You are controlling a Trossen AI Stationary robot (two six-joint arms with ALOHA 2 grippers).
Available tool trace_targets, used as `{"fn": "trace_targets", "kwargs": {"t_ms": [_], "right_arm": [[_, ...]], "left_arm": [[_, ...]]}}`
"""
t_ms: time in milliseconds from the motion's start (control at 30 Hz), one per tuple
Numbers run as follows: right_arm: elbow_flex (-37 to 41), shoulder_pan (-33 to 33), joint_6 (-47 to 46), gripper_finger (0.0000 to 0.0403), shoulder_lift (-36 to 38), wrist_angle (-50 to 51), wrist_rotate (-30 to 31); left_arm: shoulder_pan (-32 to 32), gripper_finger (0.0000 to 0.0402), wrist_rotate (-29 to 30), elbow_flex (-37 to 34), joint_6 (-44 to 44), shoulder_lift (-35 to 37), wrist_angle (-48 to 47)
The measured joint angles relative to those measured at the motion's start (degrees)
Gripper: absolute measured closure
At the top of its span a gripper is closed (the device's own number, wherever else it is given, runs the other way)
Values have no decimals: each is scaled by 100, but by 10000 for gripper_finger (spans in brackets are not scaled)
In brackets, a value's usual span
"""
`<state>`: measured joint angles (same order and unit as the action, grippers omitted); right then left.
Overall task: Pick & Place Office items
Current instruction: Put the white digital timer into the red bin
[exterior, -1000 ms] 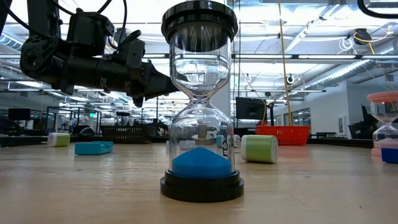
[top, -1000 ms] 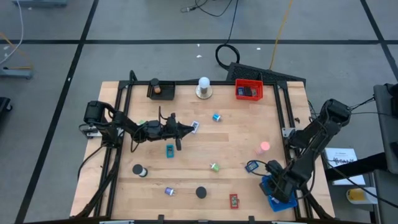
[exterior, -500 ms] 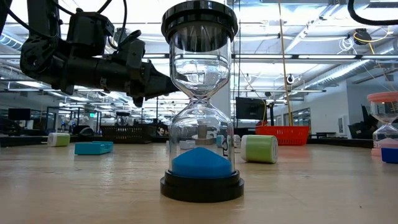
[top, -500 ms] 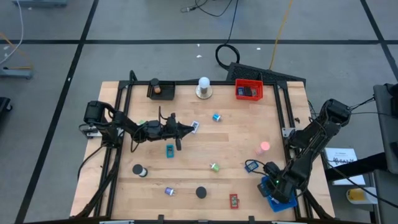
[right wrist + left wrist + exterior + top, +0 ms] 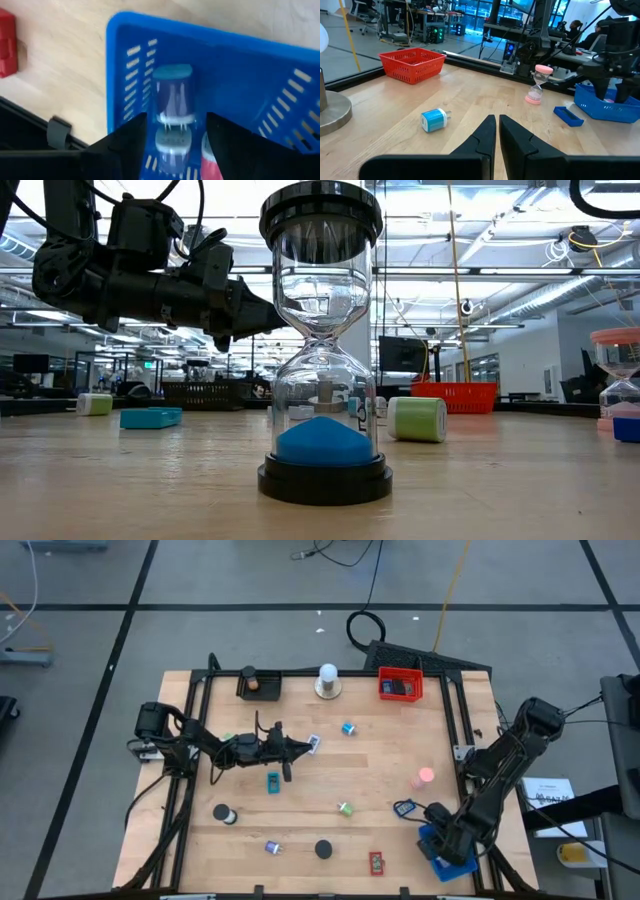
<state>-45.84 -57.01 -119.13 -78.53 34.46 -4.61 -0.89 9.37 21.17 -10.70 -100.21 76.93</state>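
Hovering over the blue tray point(image 5: 240, 65) at the table's edge, the right pincer point(image 5: 175, 145) stands apart above small plug-in chargers point(image 5: 172, 102).

**Right wrist cam: staring straight down into the blue tray**

So this view is mostly the blue tray point(image 5: 240, 75), slotted walls and floor, sitting on the wooden desk point(image 5: 55, 70). The right tool point(image 5: 175, 132) hangs right over it with its two dark fingers point(image 5: 125, 145) spread apart. In the gap between them sits a small purple plug-in charger with a blue end, inside the tray, and neither finger seems to touch it. A pink bit point(image 5: 210, 157) peeks out by one finger, can't tell what it is. Off at the edge there's a red block point(image 5: 7, 45) on the desk, well outside the tray.
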Motion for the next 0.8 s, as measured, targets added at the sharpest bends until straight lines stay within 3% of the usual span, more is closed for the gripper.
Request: {"fn": "trace_targets", "kwargs": {"t_ms": [167,533,800], "right_arm": [[0,0,190,242,345,100,-1],[0,6,1138,388,1253,485,16],[0,286,2573,399,1719,495,808]], "left_arm": [[1,376,0,0,0,-1,-2],[2,376,0,0,0,-1,-2],[2,376,0,0,0,-1,0]]}}
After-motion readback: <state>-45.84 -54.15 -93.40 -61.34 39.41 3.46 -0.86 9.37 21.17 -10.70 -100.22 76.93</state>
